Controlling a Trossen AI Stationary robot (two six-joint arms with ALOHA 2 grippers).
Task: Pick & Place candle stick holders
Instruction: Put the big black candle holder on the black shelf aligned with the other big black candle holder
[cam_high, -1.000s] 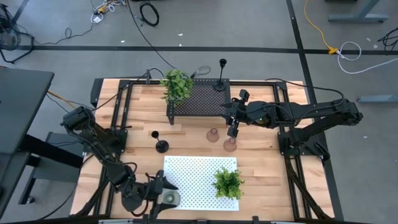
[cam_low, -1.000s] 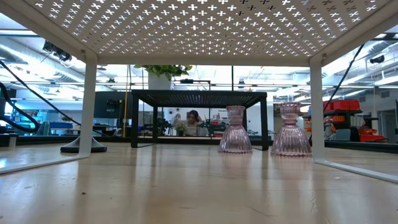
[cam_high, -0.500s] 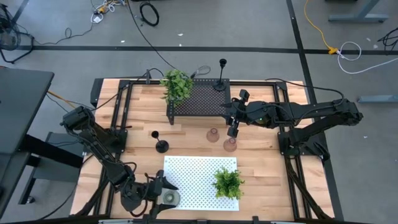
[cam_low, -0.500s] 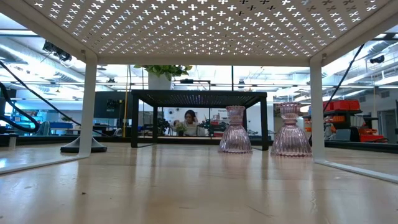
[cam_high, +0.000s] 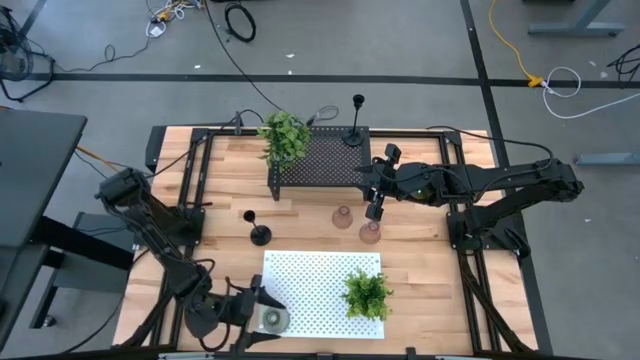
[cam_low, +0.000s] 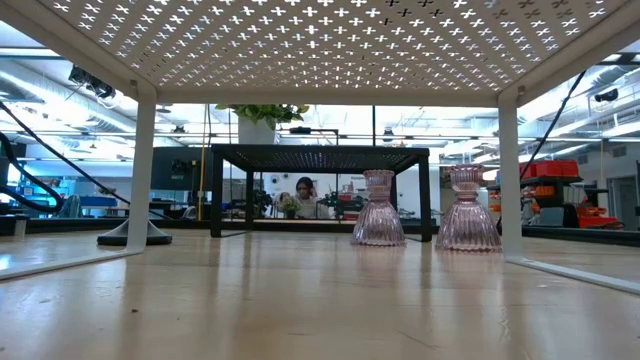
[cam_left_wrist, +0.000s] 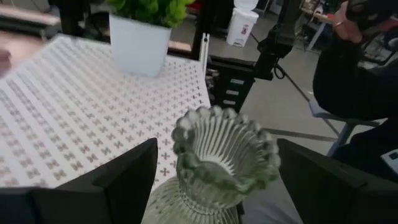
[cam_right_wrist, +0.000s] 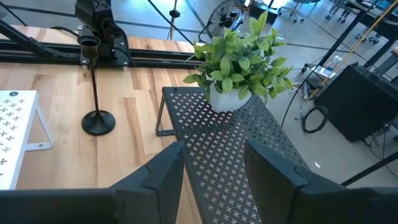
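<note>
You're looking at a job part done: one black holder (cam_high: 356, 122) is standing on the black rack (cam_high: 320, 160), the green glass holder (cam_high: 270, 319) is sitting on the white rack's (cam_high: 320, 280) near corner. Two pink holders (cam_high: 356, 225) and another black one (cam_high: 258, 230) are waiting on the table. Your left gripper (cam_high: 262, 305) is straddling the green holder, fingers wide. Your right gripper (cam_high: 377, 186) is hovering empty over the black rack's edge, fingers partly open.

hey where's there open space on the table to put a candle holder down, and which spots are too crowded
Bare wood lies along the left side, between the black slim holder and the table's left edge. The white perforated rack is bare left of its plant. It's crowded near the two pink glass holders, with the right gripper right beside them. The left gripper straddles the olive-green holder at the near edge.
</note>
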